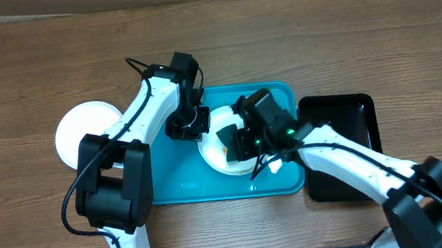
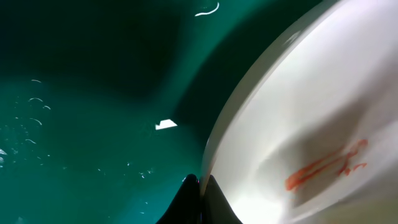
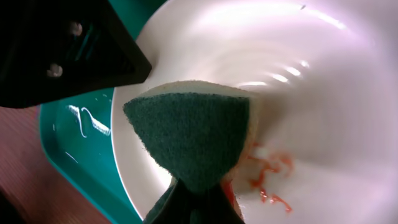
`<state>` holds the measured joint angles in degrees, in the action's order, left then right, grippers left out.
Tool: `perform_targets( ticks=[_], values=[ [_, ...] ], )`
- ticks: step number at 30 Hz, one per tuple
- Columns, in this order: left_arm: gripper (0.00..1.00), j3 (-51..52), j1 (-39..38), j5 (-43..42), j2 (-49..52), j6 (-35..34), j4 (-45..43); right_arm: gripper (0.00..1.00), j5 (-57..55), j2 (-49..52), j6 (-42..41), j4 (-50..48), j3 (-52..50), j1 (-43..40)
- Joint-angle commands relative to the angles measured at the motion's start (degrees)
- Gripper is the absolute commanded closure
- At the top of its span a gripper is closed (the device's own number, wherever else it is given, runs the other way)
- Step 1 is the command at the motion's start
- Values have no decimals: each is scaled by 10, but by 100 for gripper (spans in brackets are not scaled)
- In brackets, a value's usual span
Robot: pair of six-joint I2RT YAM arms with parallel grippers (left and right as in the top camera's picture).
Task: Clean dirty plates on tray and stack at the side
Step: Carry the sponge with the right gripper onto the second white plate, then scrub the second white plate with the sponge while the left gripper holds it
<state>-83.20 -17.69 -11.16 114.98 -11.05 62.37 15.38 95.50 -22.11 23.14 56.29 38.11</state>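
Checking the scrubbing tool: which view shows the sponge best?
Right wrist: the sponge, pinched in the right gripper, sits large against the plate. Overhead gives only a small dark patch; left wrist shows none of it.

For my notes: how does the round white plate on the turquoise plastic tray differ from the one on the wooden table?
The tray plate has orange smears; the table plate looks clean. A green sponge touches the tray plate; the table plate lies bare. Both are round, white.
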Motion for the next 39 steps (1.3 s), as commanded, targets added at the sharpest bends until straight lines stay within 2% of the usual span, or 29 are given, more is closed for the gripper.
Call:
perform_targets(
  ticks=[1,12,27,39],
  values=[
    [96,2,-10,-9,-13,-8,2,96,-8,24,-24,-13,9,5],
    [96,5,-18,-9,-12,-10,2,96,52,40,-32,-70,9,5],
    [96,5,-18,-3,-12,-10,4,96,-59,88,-32,27,0,-1],
    [96,5,-18,31,-12,-10,11,96,-70,87,-19,57,1,-72]
  ],
)
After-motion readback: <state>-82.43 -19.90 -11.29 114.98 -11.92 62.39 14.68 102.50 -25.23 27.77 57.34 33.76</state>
